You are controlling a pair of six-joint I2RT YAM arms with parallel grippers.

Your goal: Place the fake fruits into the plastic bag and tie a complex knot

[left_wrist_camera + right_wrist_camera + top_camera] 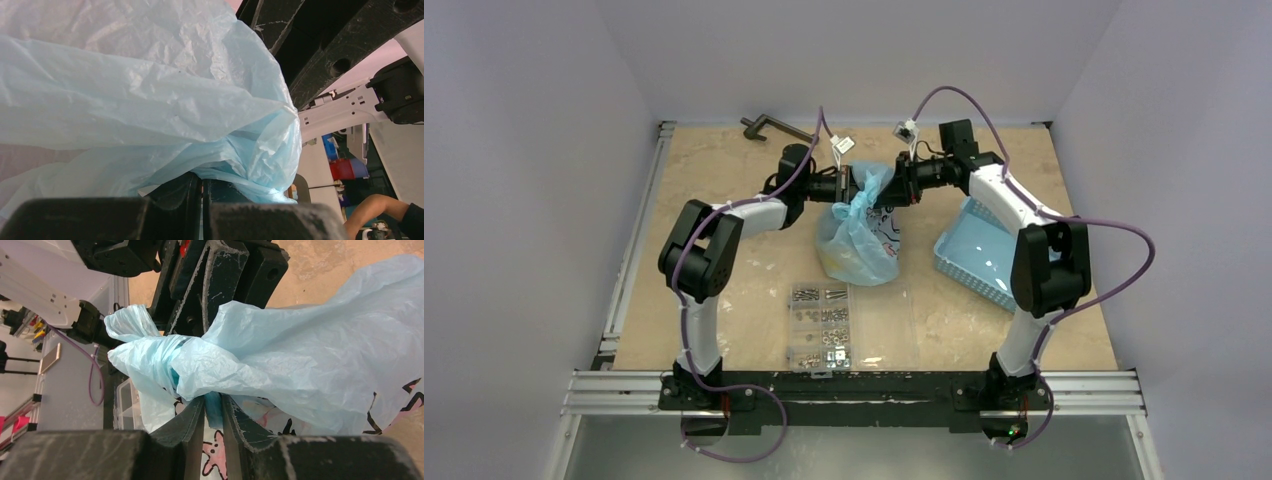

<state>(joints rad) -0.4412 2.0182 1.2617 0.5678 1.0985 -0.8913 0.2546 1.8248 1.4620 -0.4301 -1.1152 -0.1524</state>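
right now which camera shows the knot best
The right wrist view: the knot sits centre, its twisted wrap clear. The top external view shows only a small blue bunch; the left wrist view shows mostly crumpled plastic bag.

On the tan, marbled worktop a clear compartment box of screws lies near the front edge, a rigid light-blue slotted basket sits askew at the right side, well apart from it, and a dark crank-shaped metal handle lies by the far left corner.
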